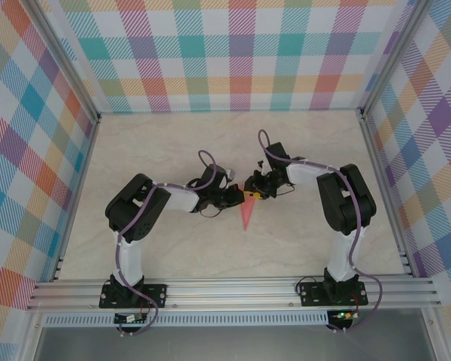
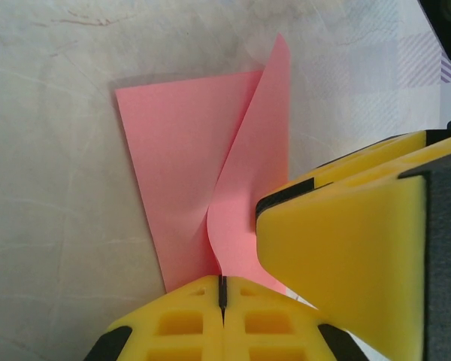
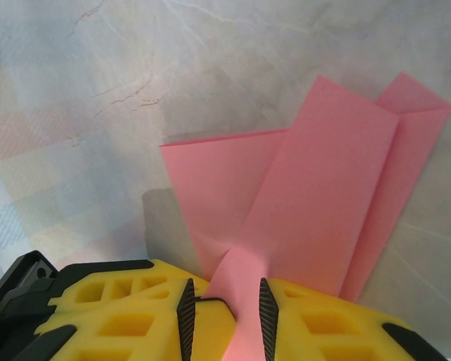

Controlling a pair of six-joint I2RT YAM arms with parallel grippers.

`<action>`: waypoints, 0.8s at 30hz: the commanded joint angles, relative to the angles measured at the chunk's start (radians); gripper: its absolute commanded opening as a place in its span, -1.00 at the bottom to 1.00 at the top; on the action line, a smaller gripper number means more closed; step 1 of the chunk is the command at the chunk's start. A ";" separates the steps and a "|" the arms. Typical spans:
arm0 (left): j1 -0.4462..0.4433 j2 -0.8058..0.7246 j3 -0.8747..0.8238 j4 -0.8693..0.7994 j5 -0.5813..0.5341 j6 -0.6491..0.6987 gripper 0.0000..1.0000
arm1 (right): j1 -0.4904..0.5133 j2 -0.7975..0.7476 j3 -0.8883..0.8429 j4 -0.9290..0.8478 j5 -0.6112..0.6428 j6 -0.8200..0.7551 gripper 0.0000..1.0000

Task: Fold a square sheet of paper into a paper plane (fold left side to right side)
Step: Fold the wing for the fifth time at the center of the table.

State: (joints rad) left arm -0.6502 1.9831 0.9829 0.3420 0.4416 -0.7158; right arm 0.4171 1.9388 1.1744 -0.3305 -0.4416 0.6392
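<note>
A pale marble-look table (image 1: 173, 150) is sitting inside bright plaid walls (image 1: 233, 53), and the left gripper (image 2: 222, 297) is reaching toward its middle. The paper plane (image 1: 247, 214) is lying right at that gripper's fingertips, its narrow point trailing back toward the arm bases. The left gripper is sitting fully closed, and the root of a raised pink flap is running into the seam between its fingers, so it seems to be pinching the paper there. The right gripper (image 3: 224, 308) is working just beside the left gripper, its jaws drawn narrow with a twisted strip of the same flap lying between the open pads.

Judging from this, the flap fold is under way: one layer is standing curled above the flat layer rather than lying down. The next move is probably calling for the right gripper to carry the flap across while the left one is letting go, then for a firm press along the crease.
</note>
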 commanded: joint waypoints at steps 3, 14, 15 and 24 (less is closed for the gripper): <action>-0.012 0.030 0.019 -0.031 0.008 0.022 -1.00 | 0.005 0.002 0.024 -0.047 0.036 -0.026 -0.38; -0.012 0.017 0.010 -0.031 -0.001 0.018 -1.00 | 0.003 0.018 -0.011 -0.053 0.073 -0.031 -0.49; -0.012 0.009 0.006 -0.031 -0.003 0.017 -1.00 | 0.005 0.021 -0.021 -0.047 0.075 -0.028 -0.52; -0.009 -0.055 -0.024 -0.039 -0.015 0.021 -0.90 | -0.003 0.035 -0.078 -0.024 0.102 -0.014 -0.70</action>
State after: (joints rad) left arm -0.6521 1.9827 0.9840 0.3412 0.4408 -0.7128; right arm 0.4149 1.9404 1.1385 -0.3187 -0.3893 0.6212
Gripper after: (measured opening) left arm 0.049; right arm 0.151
